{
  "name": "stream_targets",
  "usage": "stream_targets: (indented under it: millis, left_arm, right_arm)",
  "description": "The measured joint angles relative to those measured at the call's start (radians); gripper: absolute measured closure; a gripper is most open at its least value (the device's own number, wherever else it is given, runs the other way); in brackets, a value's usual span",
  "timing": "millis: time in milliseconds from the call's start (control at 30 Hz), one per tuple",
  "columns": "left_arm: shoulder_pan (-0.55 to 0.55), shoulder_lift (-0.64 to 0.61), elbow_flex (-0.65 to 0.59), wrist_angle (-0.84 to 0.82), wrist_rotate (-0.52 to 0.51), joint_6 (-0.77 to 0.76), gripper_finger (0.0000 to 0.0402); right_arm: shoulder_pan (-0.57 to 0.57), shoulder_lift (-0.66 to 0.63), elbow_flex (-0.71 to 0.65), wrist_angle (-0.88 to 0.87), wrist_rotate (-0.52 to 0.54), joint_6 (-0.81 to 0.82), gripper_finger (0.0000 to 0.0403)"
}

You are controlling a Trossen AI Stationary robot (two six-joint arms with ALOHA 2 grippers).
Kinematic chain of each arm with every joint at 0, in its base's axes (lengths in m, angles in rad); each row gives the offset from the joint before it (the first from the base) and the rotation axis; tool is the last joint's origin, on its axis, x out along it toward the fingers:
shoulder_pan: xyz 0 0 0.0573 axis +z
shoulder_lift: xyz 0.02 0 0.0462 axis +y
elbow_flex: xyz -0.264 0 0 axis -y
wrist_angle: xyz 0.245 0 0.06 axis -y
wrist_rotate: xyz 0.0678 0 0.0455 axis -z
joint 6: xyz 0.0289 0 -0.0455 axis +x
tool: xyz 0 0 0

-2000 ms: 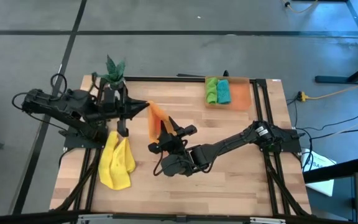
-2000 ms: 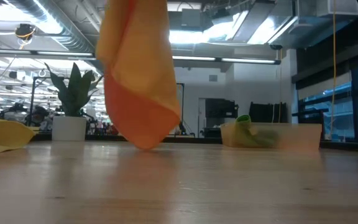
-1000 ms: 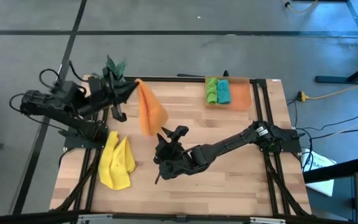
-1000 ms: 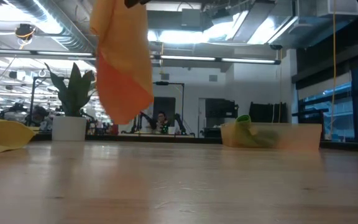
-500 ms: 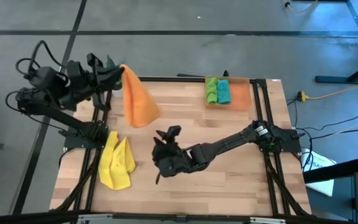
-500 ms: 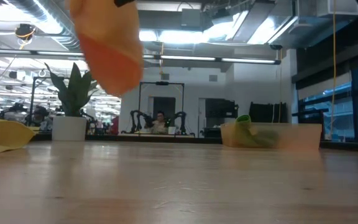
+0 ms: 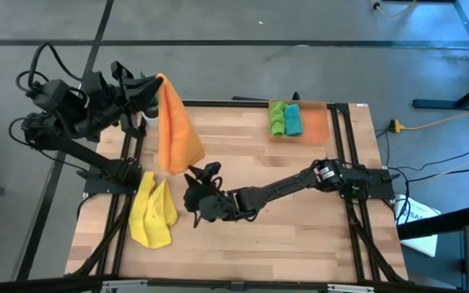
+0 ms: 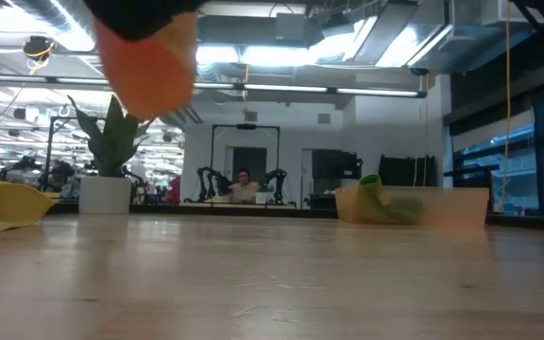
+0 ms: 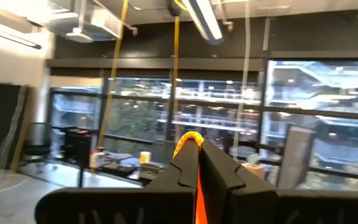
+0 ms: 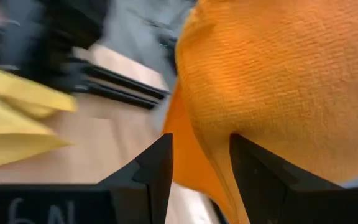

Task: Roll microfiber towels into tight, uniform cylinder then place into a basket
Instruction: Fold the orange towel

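Towel handling: soft orange microfiber towel [image 7: 177, 134] hung limp from the left gripper [image 7: 151, 85], pinched by one corner above the table's far-left edge.
High view: right gripper [image 7: 201, 178], fingers spread, sat just below the hem. Low view: cloth clear of the wooden table [image 8: 272, 283]. Left wrist: fingers pressed together on the fabric. Right wrist: free lower corner looked the best hold.

From my left wrist camera I see the left gripper [image 9: 197, 168] with its two dark fingers [image 9: 179, 174] pressed together on a thin strip of the orange towel [image 9: 189, 140], whose edge pokes up past the fingertips. Behind are dark windows and a ceiling light.
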Motion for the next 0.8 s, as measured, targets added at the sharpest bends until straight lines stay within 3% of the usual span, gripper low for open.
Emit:
stream_targets:
  millis: [133, 267, 467, 533, 700, 800]
  left_arm:
    - [0.0, 0.029, 0.026, 0.0, -0.055, 0.026, 0.0402]
    - [0.008, 0.052, 0.044, 0.001, -0.055, 0.026, 0.0402]
    - [0.011, 0.066, 0.046, -0.007, -0.055, 0.025, 0.0402]
    - [0.011, 0.069, 0.046, -0.006, -0.055, 0.022, 0.0402]
    - [0.011, 0.069, 0.046, -0.006, -0.055, 0.021, 0.0402]
    - [0.011, 0.069, 0.046, -0.006, -0.055, 0.02, 0.0402]
  right_arm:
    - [-0.005, 0.032, 0.0, 0.086, 0.122, -0.014, 0.0244]
    - [-0.01, 0.041, 0.0, 0.099, 0.159, -0.005, 0.0244]
    - [-0.026, 0.043, 0.0, 0.139, 0.329, -0.014, 0.0244]
    - [-0.032, 0.043, 0.0, 0.136, 0.323, -0.032, 0.0244]
    - [-0.028, 0.043, 0.0, 0.121, 0.103, -0.031, 0.0244]
    - [-0.021, 0.043, 0.0, 0.122, 0.065, -0.031, 0.0244]
